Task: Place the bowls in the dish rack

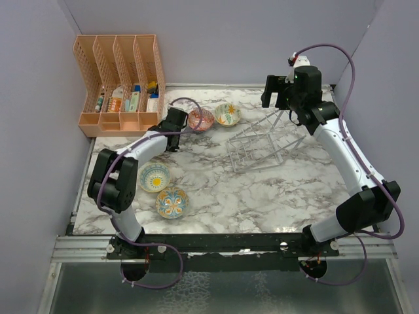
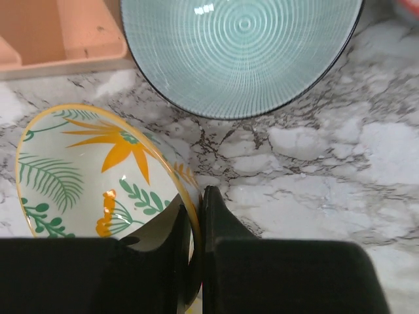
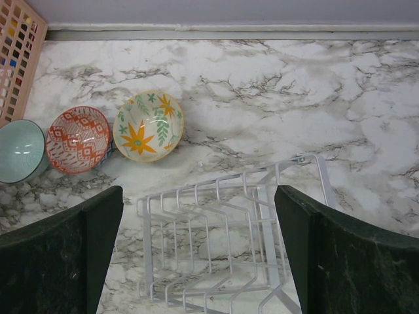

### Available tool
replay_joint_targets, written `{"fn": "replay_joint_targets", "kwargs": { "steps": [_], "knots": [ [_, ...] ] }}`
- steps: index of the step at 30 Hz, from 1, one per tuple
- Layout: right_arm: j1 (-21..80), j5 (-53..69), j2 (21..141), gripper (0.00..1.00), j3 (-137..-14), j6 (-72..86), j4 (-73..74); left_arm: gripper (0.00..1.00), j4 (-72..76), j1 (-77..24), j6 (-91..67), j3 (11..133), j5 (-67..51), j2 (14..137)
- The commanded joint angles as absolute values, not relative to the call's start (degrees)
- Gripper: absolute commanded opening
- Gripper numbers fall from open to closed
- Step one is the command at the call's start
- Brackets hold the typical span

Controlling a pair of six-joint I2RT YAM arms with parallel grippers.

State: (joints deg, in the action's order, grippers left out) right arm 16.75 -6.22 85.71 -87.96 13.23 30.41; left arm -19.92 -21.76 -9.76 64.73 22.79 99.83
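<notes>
Our left hand (image 2: 197, 199), shut on a floral bowl (image 2: 78, 163), has the dish rack (image 1: 258, 140) at three o'clock across the tabletop (image 1: 275, 193), beneath our wide-open right hand (image 3: 198, 196).

Shows same build on left arm (image 1: 149, 144) and right arm (image 1: 348, 156): white link shells, black joint housings. Carries a purple cable (image 1: 351, 69) looped along each. Adds a white cap (image 1: 301, 61) on right wrist. Sits on black bases (image 1: 134, 252). Ends in matte black fingers: flat slabs on left gripper (image 2: 198, 203), the same on right gripper (image 3: 198, 196).
</notes>
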Motion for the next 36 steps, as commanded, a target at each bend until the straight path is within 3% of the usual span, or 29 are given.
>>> {"fn": "replay_joint_targets", "kwargs": {
  "steps": [1,5,9,14,18,23,36],
  "knots": [
    [16.44,-7.61,84.51,0.99,-87.24,12.67,29.91,0.00,-26.80,-22.65,-12.78,73.80,24.78,93.75],
    [16.44,-8.85,84.62,0.99,-87.25,12.19,29.88,0.00,-29.69,-25.30,-13.54,82.44,23.99,91.25],
    [15.97,-9.81,85.08,0.99,-88.36,11.89,30.38,0.00,-27.09,-25.84,-19.12,85.99,12.02,88.50],
    [15.26,-8.79,86.14,0.99,-90.80,12.24,31.27,0.00,-9.64,-25.75,-35.28,77.27,-6.73,82.25],
    [15.03,-7.43,86.98,0.99,-92.36,13.15,31.55,0.00,9.07,-25.75,-53.29,67.12,-13.96,79.54],
    [14.61,-4.57,86.89,0.99,-91.34,14.48,30.80,0.00,36.61,-26.85,-74.23,53.11,-13.88,78.78],
    [7.56,4.19,83.63,0.99,-87.34,19.08,29.71,0.00,69.67,-35.89,-92.55,44.44,-2.89,89.72]
  ]
}}
